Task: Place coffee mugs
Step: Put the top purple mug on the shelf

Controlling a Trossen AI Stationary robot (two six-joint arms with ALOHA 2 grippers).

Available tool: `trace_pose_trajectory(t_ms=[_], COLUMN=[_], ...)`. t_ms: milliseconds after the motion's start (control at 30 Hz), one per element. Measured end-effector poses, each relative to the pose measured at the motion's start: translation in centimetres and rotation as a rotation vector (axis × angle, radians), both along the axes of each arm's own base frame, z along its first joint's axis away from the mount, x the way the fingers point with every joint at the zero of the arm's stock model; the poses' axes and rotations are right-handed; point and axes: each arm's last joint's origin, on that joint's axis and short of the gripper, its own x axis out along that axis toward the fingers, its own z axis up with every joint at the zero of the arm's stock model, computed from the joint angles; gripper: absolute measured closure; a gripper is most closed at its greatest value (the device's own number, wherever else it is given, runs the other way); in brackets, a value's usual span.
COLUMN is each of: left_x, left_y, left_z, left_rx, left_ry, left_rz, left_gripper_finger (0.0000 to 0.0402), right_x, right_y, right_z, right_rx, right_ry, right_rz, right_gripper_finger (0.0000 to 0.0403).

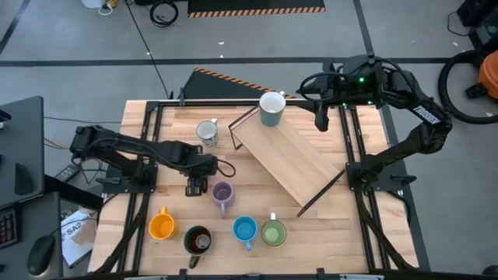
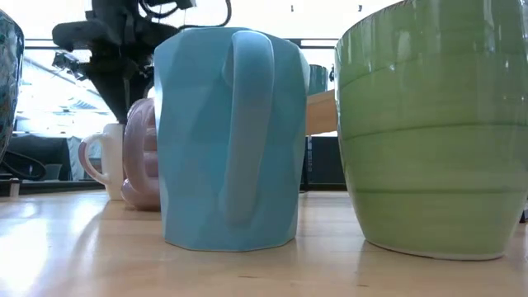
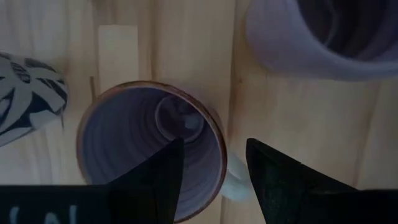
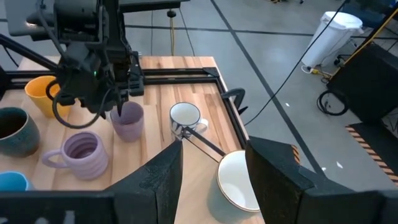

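Note:
My left gripper (image 1: 196, 187) (image 3: 214, 146) points down, open, over a smooth lavender mug (image 3: 143, 143) that stands on the table. One finger is above the mug's opening and the other above the space outside, on either side of its wall by the handle; I see no touch. A ribbed lavender mug (image 1: 222, 194) stands just to its right. My right gripper (image 1: 320, 118) (image 4: 214, 149) is open and empty beside a white-lined mug (image 1: 271, 107) (image 4: 239, 180), which stands on the far end of a wooden board (image 1: 288, 159).
A white patterned mug (image 1: 207, 132) stands on the table left of the board. Orange (image 1: 161, 225), dark (image 1: 198, 241), blue (image 1: 245, 229) and green (image 1: 273, 232) mugs stand in a row near the front edge. Black rails (image 1: 354, 140) run along both sides of the table.

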Motion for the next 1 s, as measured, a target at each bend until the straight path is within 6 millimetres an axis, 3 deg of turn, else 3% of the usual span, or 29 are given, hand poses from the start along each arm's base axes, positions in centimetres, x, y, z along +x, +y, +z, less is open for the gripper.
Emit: trace_pose_trajectory(t_ms=[367, 700, 867, 1000], left_x=[-0.8, -0.4, -0.5, -0.3], left_y=[0.1, 0.0, -0.2, -0.3], left_z=[-3.4, -3.4, -3.4, -2.1], left_rx=[-0.006, -0.015, -0.092, -0.135], left_ry=[0.037, -0.001, 0.006, 0.023], left_rz=[0.012, -0.022, 0.007, 0.034], left_gripper_finger=[0.023, 0.029, 0.0343, 0.0379], right_x=[0.3, 0.3, 0.3, 0.3], right_y=[0.8, 0.9, 0.9, 0.9], right_z=[0.0, 0.0, 0.0, 0.0], right_rx=[0.004, 0.004, 0.004, 0.001], right_ry=[0.0, -0.008, -0.008, -0.007], right_rz=[0.034, 0.017, 0.016, 0.017], right_gripper_finger=[0.0221, 0.0221, 0.0221, 0.0221])
